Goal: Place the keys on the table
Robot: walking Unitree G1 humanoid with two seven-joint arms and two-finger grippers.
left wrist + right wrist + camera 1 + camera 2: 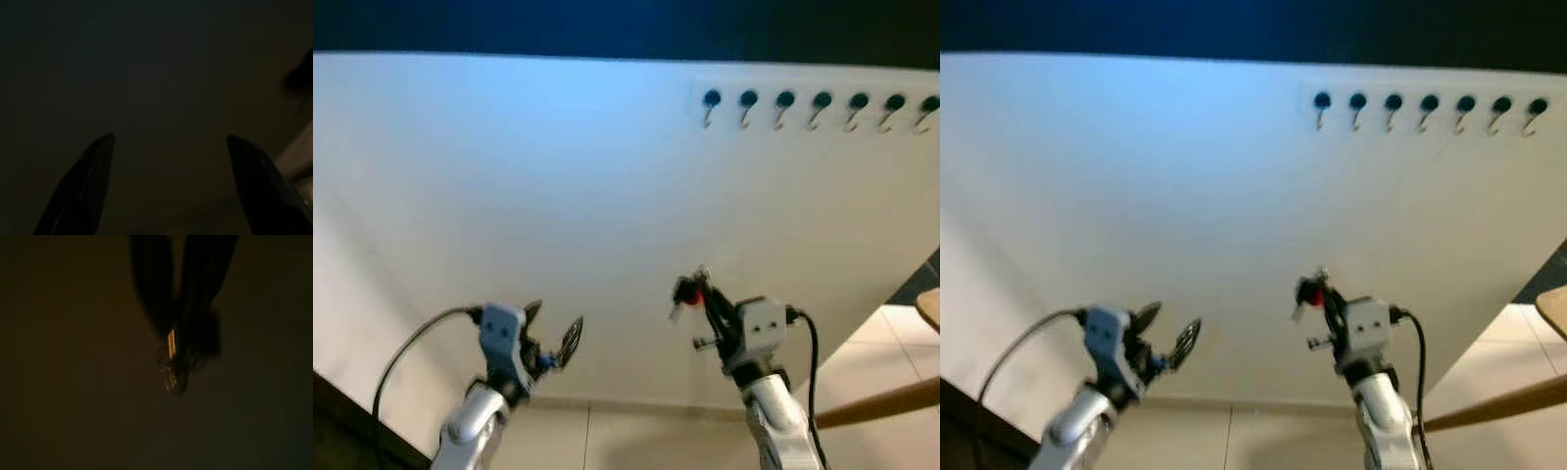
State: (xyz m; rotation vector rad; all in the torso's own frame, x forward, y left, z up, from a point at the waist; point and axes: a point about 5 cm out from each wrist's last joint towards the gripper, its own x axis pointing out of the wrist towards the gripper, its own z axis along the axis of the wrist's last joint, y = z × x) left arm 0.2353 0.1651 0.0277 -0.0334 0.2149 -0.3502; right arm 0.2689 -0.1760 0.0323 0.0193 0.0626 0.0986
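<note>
My right gripper (697,290) is raised in front of a white wall, shut on the keys (685,292), a small bunch with a red tag and a pale fob. The right wrist view is very dark; a glint of metal from the keys (171,363) shows at the tips of the closed fingers. My left gripper (551,331) is held up at lower left, open, nothing between its fingers (93,186). A wooden table edge (929,308) shows at the far right.
A row of several dark-knobbed hooks (803,106) runs along the wall at upper right. Pale floor tiles (862,367) lie below the wall, with a wooden rail (881,401) slanting at lower right. Dark furniture (342,431) sits at the lower left corner.
</note>
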